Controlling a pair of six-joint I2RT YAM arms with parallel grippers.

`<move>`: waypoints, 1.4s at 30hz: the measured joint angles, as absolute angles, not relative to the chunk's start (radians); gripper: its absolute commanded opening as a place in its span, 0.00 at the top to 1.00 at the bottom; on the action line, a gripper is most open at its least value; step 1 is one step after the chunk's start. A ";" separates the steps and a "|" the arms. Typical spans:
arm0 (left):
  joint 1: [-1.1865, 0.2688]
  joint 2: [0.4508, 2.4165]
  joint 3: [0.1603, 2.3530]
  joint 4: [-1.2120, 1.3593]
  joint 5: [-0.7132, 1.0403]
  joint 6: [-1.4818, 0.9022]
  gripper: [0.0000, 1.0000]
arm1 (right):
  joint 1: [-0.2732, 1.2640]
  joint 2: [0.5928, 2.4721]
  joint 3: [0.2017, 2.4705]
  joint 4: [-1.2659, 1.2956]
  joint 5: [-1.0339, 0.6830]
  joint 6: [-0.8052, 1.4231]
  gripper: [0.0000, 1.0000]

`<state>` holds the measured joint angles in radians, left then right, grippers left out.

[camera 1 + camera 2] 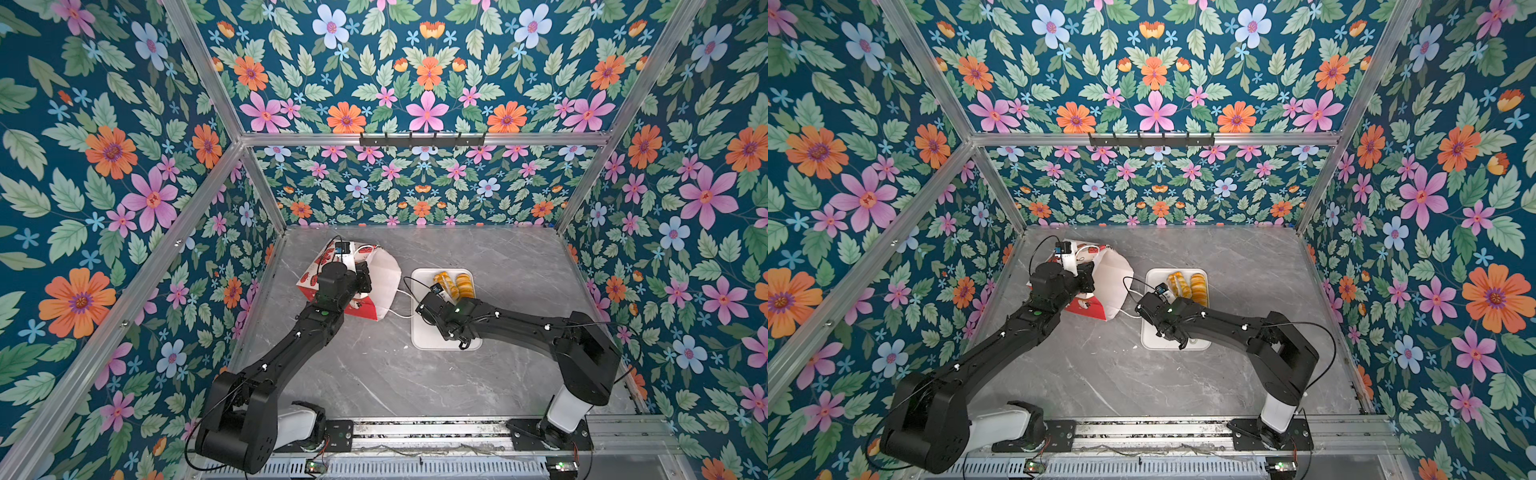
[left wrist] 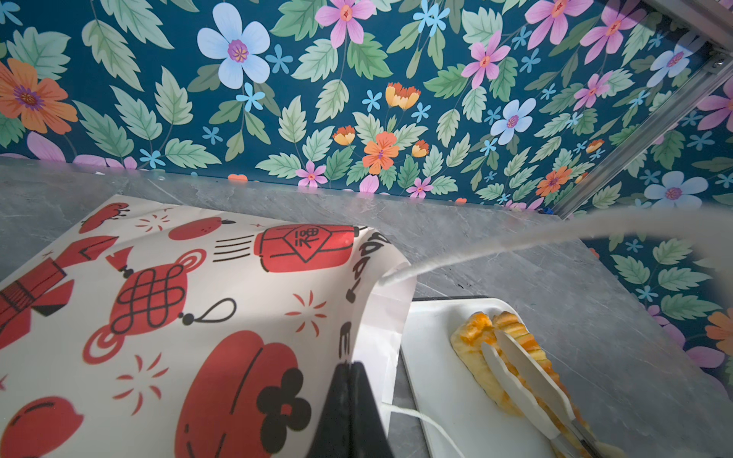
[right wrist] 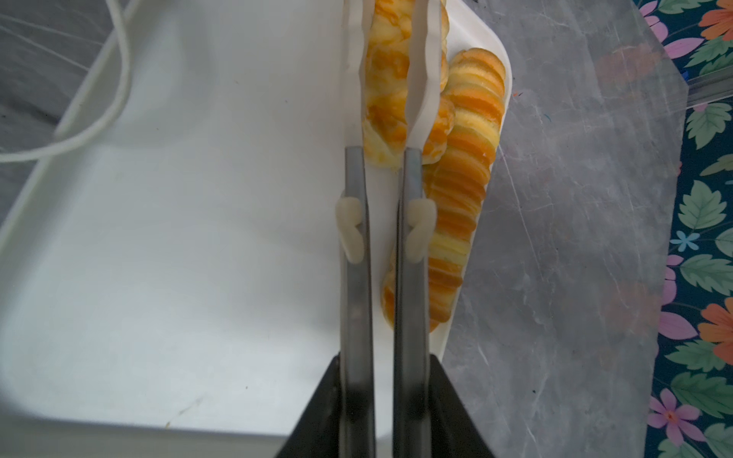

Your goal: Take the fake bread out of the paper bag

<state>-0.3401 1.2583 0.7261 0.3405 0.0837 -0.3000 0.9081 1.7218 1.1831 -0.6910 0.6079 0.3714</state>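
Note:
The paper bag is tipped over at the back left, its white-lined mouth facing the tray. My left gripper is shut on the bag's rim. My right gripper is shut on white-tipped metal tongs. The tong tips clamp a croissant-like twist lying on the white tray. A long ridged loaf lies beside the twist on the tray. Whatever is inside the bag is hidden.
A white cord handle trails from the bag's mouth onto the tray's corner. The grey marble tabletop is walled in by floral panels and aluminium posts on three sides. The tray's near half is bare.

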 measured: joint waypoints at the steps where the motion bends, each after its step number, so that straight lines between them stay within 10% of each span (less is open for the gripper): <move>1: -0.340 1.258 0.726 0.340 0.084 -0.300 1.00 | 0.908 1.716 1.180 -0.691 0.607 0.374 0.69; 28: -0.336 1.217 0.760 0.259 0.134 -0.234 1.00 | 1.008 1.427 1.160 -0.486 0.200 0.303 0.63; 42: -0.338 1.149 0.785 0.110 0.208 -0.159 1.00 | 0.976 1.571 1.142 -0.265 0.033 0.282 0.62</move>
